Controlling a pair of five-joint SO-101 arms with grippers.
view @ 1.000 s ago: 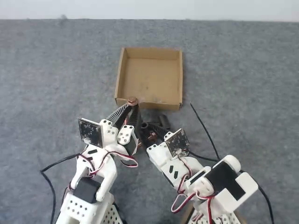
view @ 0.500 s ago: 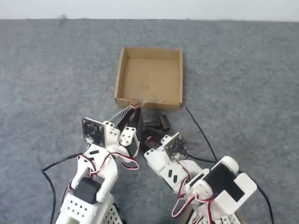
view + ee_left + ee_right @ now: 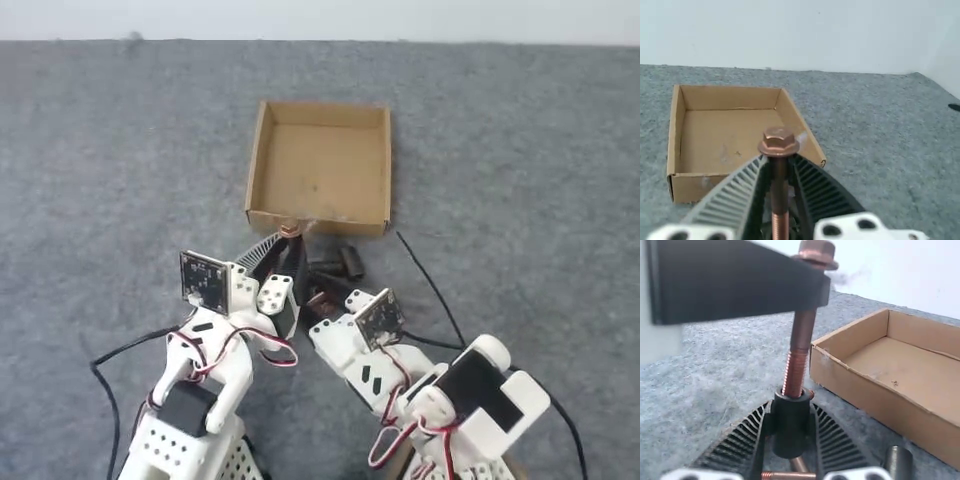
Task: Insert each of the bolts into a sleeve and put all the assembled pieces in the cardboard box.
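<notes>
just on the near side of the cardboard box [image 3: 258,150], mid tabletop [image 3: 120,150]: left end effector [image 3: 778,161] is clamped on a copper-coloured bolt [image 3: 799,345], gripping high on the shank right under the flanged head. bolt upright, head up, threads down. directly below, right end effector [image 3: 790,410] is clamped round a black sleeve [image 3: 790,427], also upright, bore facing up. in the right wrist view the threaded tip sits at the sleeve mouth, apparently just entered; depth cannot be told.

key relation: both long axes vertical and close to coaxial, bolt above, sleeve below, meeting at the mouth. judged step: insertion begun, most of the shank above the sleeve. next move likely needs a straight closing of the two arms with no tilt; threads could catch on the rim.

surroundings: box lies just beyond both end effectors, no assembled piece seen in it. a loose sleeve [image 3: 897,460] and a second bolt [image 3: 787,475] lie on the tabletop under the work. a black cable [image 3: 430,270] runs off right, apart from the parts. the left fingers sit in the sleeve's path and may need to release before the head seats.
</notes>
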